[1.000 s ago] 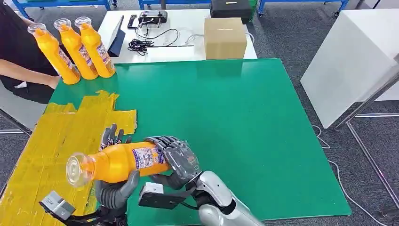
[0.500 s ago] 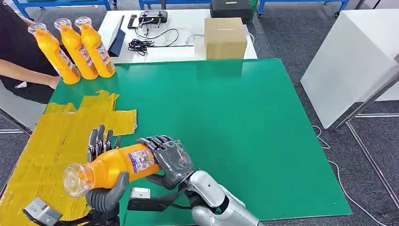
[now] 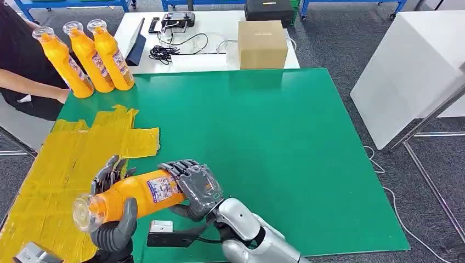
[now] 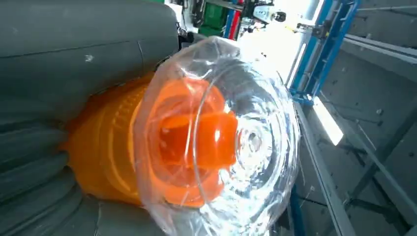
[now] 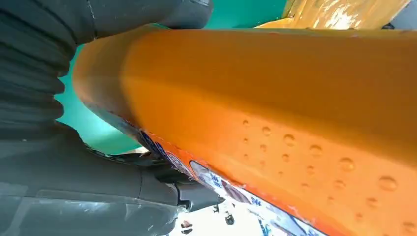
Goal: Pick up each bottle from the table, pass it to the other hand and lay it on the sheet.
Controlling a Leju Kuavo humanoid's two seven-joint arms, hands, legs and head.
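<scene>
The orange bottle (image 3: 134, 194) was in the air, above the near edge of the green counter (image 3: 285, 159), where the yellow sheet (image 3: 66, 164) begins. Its long axis was almost level, with the clear cap (image 3: 85, 212) toward the robot's left and the base toward its right. The right robot hand (image 3: 194, 183) was clamped on the base end. The left robot hand (image 3: 112, 205) was closing around the neck part, thumb below and fingers behind, to hold it too. The sheet lay directly on the left hand's side, so I judge this hand should carry it there. Three other bottles (image 3: 88, 55) stood at the far left corner.
</scene>
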